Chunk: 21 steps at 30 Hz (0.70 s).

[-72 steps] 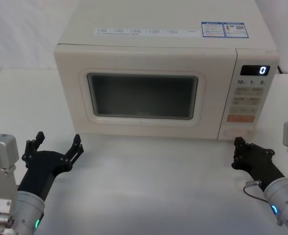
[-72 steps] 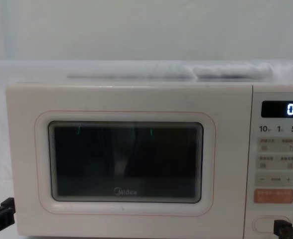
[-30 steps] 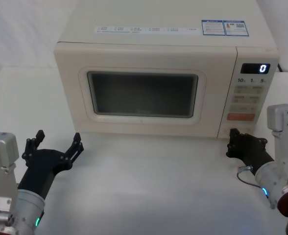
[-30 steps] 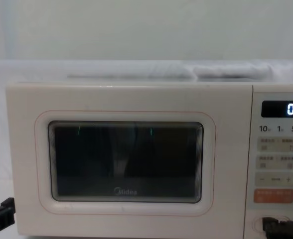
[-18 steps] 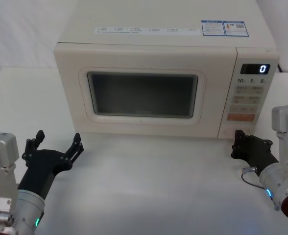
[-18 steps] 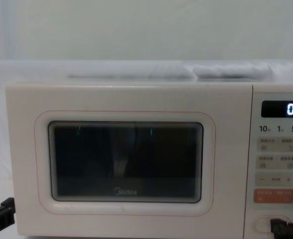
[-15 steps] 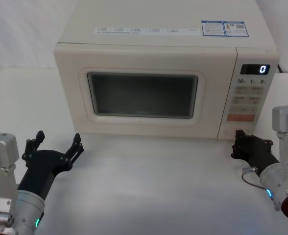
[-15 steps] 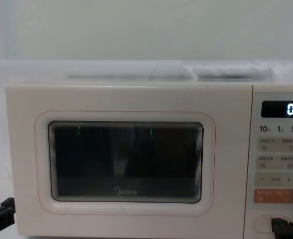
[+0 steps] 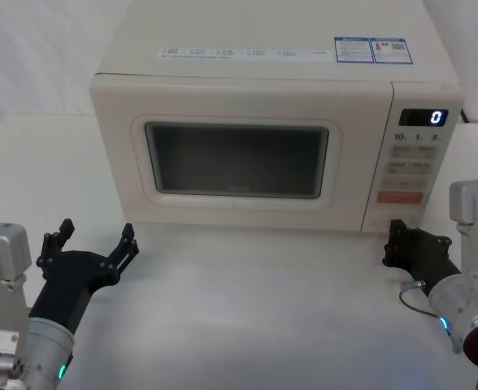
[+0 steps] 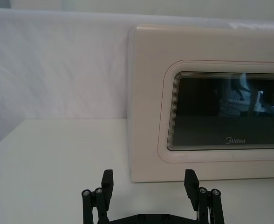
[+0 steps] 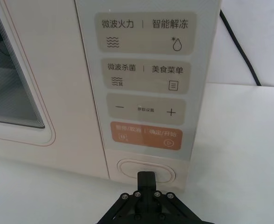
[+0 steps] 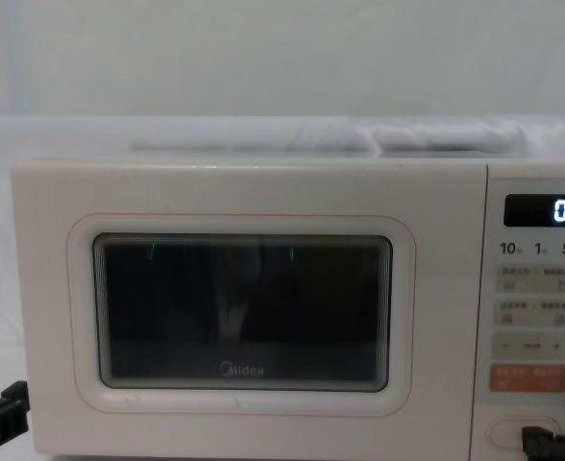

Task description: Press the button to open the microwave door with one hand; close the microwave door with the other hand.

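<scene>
My left pincer point(image 9: 90, 244) is black and blocky, with small silver screws at its finger joints, on a silver cylindrical wrist with a green light. My right pincer point(image 9: 395, 241) is black too, with a thin grey cable and a bluish light on its silver wrist.

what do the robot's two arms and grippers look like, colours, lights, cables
Both arms end in a black, blocky gripper on a thick silver cylindrical wrist with a small glowing light, green on the left and bluish on the right. The left gripper has thin black linkage fingers with small silver pivot pins, and a grey box-shaped module beside its wrist. The right gripper has a thin looping cable at its wrist and a similar grey module.
</scene>
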{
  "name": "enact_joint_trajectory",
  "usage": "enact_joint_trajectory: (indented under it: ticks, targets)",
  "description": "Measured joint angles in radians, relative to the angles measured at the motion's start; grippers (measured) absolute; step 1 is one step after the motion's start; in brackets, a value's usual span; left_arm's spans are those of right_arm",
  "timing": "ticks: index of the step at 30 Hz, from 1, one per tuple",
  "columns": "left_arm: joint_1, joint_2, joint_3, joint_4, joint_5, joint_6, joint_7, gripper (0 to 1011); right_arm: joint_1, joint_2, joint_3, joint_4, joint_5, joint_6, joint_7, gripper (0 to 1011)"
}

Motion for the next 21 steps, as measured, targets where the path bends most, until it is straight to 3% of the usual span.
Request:
enact_joint_trajectory:
  ticks: [21]
  targets:
    - [0.000,0.000,0.000,0.000,0.000,0.000,0.000,1001,0.013,-0.012,0.005,0.028,-0.004,-0.023,0.003,0]
